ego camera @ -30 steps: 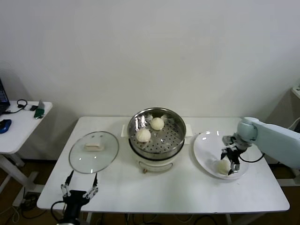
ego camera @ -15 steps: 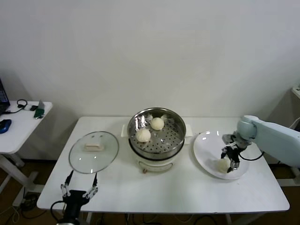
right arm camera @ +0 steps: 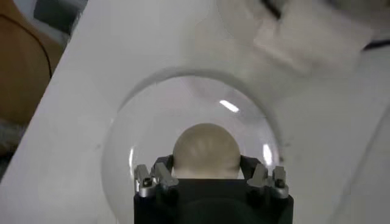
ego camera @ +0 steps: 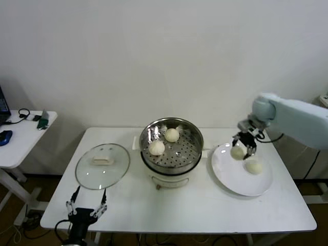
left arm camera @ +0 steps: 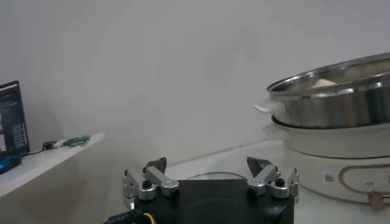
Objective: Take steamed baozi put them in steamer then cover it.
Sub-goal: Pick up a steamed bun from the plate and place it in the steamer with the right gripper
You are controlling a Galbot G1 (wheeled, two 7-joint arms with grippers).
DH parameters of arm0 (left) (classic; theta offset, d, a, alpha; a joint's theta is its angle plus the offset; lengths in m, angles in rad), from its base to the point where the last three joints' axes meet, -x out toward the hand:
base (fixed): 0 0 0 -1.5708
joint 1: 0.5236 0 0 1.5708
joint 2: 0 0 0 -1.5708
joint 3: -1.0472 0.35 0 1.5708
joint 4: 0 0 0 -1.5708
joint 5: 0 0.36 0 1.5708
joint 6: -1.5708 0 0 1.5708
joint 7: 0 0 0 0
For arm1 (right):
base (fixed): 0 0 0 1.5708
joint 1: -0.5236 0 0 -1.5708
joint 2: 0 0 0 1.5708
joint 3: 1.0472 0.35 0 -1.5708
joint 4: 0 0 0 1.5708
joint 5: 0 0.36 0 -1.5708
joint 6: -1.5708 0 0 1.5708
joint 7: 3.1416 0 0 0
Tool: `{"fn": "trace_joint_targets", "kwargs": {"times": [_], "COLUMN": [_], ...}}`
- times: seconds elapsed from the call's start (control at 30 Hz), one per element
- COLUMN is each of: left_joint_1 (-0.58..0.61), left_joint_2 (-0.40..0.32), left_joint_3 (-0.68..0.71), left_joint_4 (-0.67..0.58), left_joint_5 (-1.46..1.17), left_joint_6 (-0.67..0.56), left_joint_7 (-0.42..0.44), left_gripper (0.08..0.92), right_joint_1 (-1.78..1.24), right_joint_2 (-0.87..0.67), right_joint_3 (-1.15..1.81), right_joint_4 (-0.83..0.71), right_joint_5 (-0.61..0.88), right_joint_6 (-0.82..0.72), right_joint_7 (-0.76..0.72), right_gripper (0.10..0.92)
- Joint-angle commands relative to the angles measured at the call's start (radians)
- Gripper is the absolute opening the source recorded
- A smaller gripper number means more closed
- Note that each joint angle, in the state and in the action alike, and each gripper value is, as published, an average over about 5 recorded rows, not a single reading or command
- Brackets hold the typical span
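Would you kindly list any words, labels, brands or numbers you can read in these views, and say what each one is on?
No text can be read.
Cooker base under the steamer: a small dark label and a looped marking, too small and blurred to read.
Laptop screen on the side table: lit content, too blurred to read.
Glass lid, plate, steamed baozi and both grippers: no lettering visible.

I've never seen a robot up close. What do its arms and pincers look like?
The right arm has a smooth, rounded pale blue-grey shell with a black cable near the wrist. Each pincer, right and left, is black with silvery metal finger links; the left shows a yellow wire at its base.
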Motion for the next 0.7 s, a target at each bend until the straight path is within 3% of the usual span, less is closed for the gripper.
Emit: {"fn": "trace_joint_targets", "kwargs": {"times": [0.03, 0.27, 0.7], "left_joint_1": [0.0, -0.007, 0.012], "left_joint_2": [0.003, 0.003, 0.018], "left_joint_3": [0.004, 0.008, -0.017], "left_joint_4": [0.001, 0.006, 0.003], "left_joint_5": [-0.002, -0.002, -0.004], "left_joint_6": [0.002, 0.004, 0.003], "left_joint_7": [0.001, 0.001, 0.0], "left_gripper": [0.823, 0.823, 0.823], "right_joint_1": [0.292, 0.241, 0.008], "right_joint_2": [0.092, 0.19, 0.449], "right_joint_3": [-0.123, -0.023, 0.093], "right_joint_4": [0.149, 0.25, 0.147], "right_joint_5": [-0.002, -0.079, -0.294], "right_joint_6": [0.197, 0.238, 0.344], "right_joint_7": [-0.012, -0.011, 0.008], "right_gripper": [0.711, 0.712, 0.712]}}
